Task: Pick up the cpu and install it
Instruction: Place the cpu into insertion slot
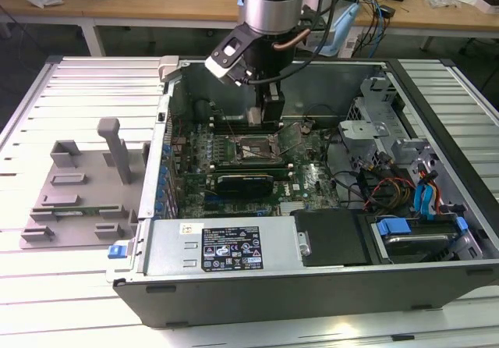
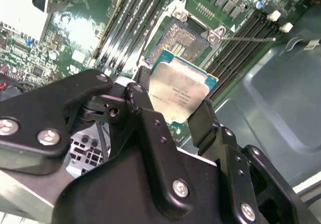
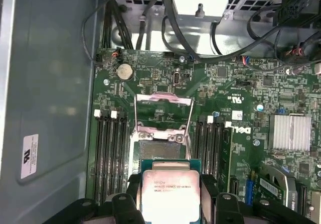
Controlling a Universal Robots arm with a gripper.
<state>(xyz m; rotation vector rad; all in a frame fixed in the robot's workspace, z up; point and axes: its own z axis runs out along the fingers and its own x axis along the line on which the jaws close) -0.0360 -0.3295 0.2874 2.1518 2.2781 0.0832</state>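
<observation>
The cpu [image 2: 176, 93] [image 3: 168, 190] is a flat square chip with a shiny silver top and a thin green rim. My gripper [image 2: 173, 106] [image 3: 170, 199] is shut on it, one black finger on each side edge. It hangs just above the open socket [image 2: 179, 39] [image 3: 161, 148] on the green motherboard, whose metal load frame [image 3: 164, 114] is flipped up. In the exterior view my gripper [image 1: 265, 118] reaches down into the open computer case [image 1: 148, 215], over the socket [image 1: 249, 149].
Memory slots [image 3: 106, 153] flank the socket on both sides. A silver heatsink [image 3: 289, 132] and cable bundles [image 3: 200, 43] sit nearby. A grey fixture plate [image 1: 78, 196] with upright blocks lies at the exterior view's left of the case. Drive bays [image 1: 417, 200] fill the case's right end.
</observation>
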